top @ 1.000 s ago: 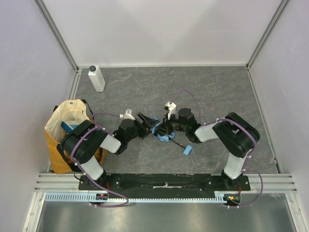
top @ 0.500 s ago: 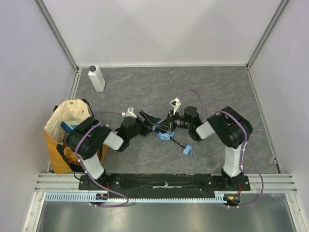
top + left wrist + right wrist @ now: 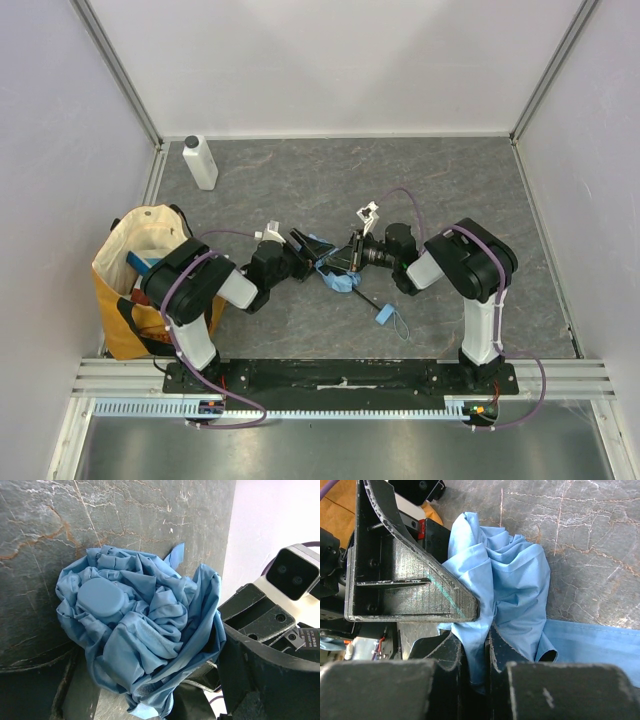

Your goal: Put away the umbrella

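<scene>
The umbrella lies mid-table as a bunched sky-blue canopy, its black shaft running right to a blue handle with a thin strap loop. In the left wrist view the crumpled fabric shows a rounded blue cap. My right gripper is shut, pinching a fold of the umbrella fabric. My left gripper faces it from the left, open, its jaws spread around the bunch. One left finger touches the cloth.
A yellow-and-cream tote bag stands open at the left edge beside the left arm. A white bottle stands at the back left. Walls close in the table on three sides.
The left gripper has pushed further onto the fabric bunch and its jaws have narrowed a little. The right wrist has shifted back and turned, keeping its pinch on the cloth.
</scene>
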Tool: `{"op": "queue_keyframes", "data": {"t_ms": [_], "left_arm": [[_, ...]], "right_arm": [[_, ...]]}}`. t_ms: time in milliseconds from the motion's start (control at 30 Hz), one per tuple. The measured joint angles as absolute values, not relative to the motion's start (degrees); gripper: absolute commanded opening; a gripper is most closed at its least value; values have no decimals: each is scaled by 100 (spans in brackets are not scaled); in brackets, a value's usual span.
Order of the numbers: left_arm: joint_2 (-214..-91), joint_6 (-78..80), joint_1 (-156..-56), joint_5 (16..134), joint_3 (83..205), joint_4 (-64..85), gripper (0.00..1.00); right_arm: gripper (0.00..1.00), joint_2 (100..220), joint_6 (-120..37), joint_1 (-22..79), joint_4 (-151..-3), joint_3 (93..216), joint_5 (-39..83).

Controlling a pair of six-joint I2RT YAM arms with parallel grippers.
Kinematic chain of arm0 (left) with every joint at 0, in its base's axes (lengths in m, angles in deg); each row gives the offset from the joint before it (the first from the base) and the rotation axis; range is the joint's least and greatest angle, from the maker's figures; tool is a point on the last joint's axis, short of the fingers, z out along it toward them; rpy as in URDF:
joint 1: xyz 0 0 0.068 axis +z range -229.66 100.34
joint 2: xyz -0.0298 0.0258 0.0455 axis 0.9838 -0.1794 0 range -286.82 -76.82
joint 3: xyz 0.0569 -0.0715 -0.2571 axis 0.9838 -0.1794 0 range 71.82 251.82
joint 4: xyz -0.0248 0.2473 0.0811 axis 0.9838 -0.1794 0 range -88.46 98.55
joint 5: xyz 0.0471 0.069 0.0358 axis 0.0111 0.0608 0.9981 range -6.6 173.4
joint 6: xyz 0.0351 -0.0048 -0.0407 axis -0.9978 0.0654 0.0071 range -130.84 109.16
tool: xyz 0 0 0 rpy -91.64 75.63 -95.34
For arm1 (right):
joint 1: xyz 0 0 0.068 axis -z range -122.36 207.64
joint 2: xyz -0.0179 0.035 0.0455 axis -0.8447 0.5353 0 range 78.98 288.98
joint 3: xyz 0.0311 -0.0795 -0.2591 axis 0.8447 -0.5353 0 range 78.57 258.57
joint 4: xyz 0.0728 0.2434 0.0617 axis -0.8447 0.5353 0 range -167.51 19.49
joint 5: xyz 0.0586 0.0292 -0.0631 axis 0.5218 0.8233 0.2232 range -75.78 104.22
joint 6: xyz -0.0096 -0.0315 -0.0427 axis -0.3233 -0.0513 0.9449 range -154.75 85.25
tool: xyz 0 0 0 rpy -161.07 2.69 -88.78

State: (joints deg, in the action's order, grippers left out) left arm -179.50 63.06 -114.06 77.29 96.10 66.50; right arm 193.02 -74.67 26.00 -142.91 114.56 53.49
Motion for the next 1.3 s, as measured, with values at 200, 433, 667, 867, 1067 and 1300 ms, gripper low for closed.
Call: {"op": "queue_keyframes", "data": {"t_ms": [200,433,667,867,1067,1300], "left_arm": [[-17788,6302,-11417,7723,9450,6707,97],[-17915,6359,-11379,7541,9260,7120,90],[-18157,6394,-11349,7377,9253,7520,93],[-18221,6392,-11342,7305,9301,7574,93],[-18269,6396,-11248,7165,9288,7657,91],[-18450,6409,-11159,6951,9282,7804,52]], "right_arm": [[0,19415,-7799,2626,-14659,11345,5493],[0,19907,-9080,2722,-15384,11294,5718],[0,19973,-9602,2786,-15485,11273,5729],[0,19973,-9801,2792,-15465,11275,5832],[0,19947,-9967,2792,-15432,11275,5994],[0,19931,-10040,2792,-15371,11275,6195]]}}
